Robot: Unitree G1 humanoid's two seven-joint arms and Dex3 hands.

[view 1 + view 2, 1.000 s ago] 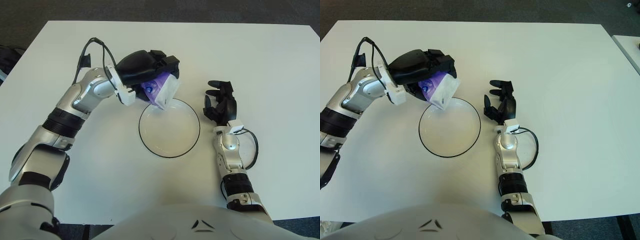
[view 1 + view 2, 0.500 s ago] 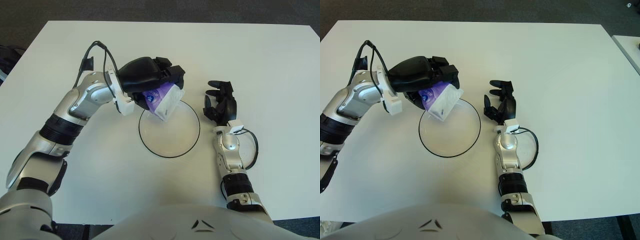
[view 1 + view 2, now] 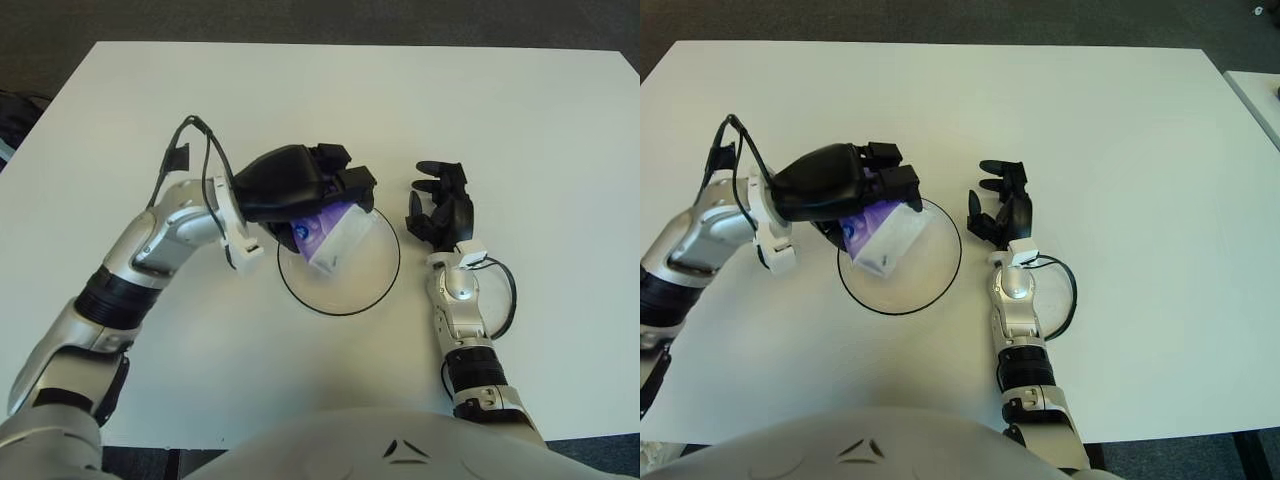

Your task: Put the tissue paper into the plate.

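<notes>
The tissue [image 3: 332, 238], a white and purple pack, sits clamped in the left hand [image 3: 300, 190] and hangs over the left part of the plate [image 3: 375, 290]. A second ago it was up at the plate's far-left rim; since then the hand has carried it down and inward, so the pack's lower corner now shows inside the dark ring. From here I cannot tell whether that corner touches the plate or hovers just above it.

The hand's black shell covers the top of the pack, and only the purple print and the white lower end stick out beneath the fingers [image 3: 358, 185]. Those fingers curl over the pack's upper edge, gripping it. The hand also hides the plate's far-left rim. The left forearm [image 3: 160, 240] has swung lower and closer to the body than before, with its cable [image 3: 205, 160] looping above the wrist.

The right hand [image 3: 1002, 208] shows just right of the plate, in the same spot as earlier, fingers loosely half-curled and holding nothing. Its forearm [image 3: 1018, 320] runs back toward the body, where the near edge of the white surface [image 3: 1140, 130] is cut off by the robot's torso.
</notes>
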